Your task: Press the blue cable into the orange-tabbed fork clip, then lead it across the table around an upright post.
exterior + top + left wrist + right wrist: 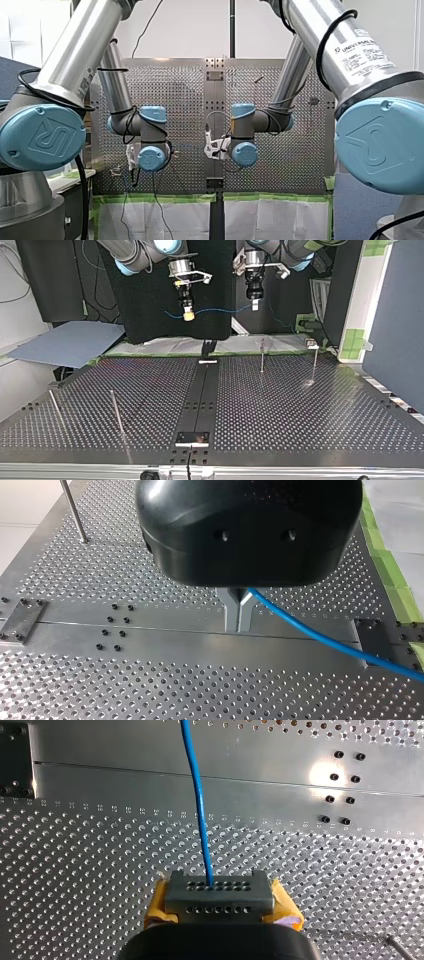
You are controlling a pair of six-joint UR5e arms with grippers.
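Left hand (239, 622) was pinched tight on the blue cable (320, 637), and right hand (220, 895) clamped that same cable, both above the perforated tabletop (150, 680).

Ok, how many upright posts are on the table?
4 posts: one and another at the top view's left, two more at its right, farther back. Others may be hidden.

Grey-blue board (67, 342) at top view's left; green tape (356, 340) opposite.
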